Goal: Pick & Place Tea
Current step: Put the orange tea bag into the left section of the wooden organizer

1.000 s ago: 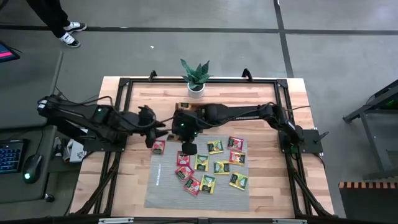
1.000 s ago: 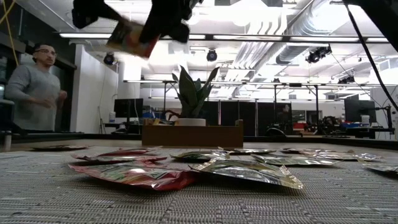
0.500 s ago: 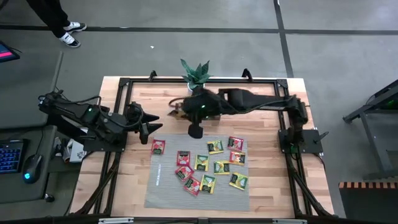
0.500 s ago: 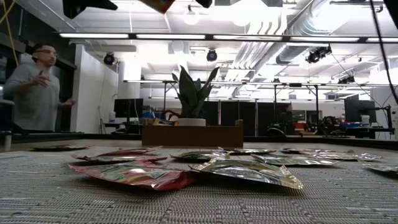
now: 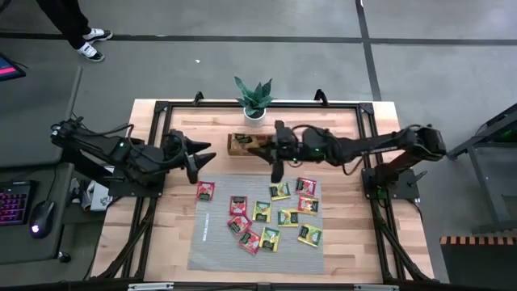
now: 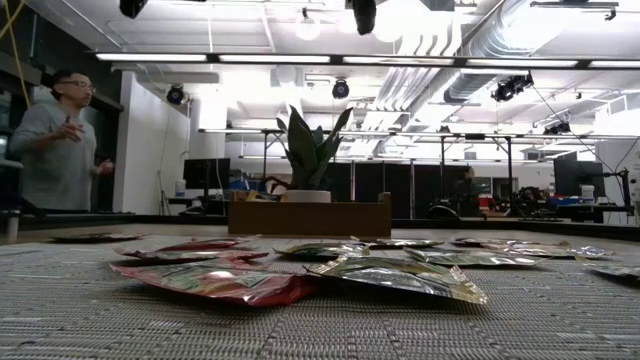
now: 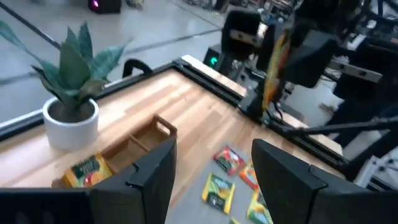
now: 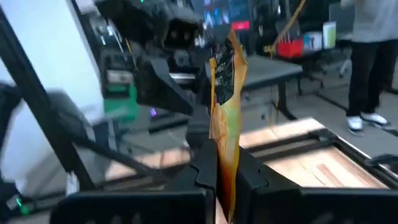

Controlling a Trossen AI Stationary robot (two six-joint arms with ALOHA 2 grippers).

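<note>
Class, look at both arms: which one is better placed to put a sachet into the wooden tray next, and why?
The right one. Its gripper is shut on a yellow sachet and hangs high over the tray's right part. The left gripper is open, holding nothing, off to the tray's left.

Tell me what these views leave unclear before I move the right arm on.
- Wooden tray, high view: right gripper covers part; compartment contents unreadable.
- Held sachet, right wrist view: blurred, label illegible.
- Low view: both grippers cut off by the top edge.
- Left gripper open, waiting beside the mat.
</note>
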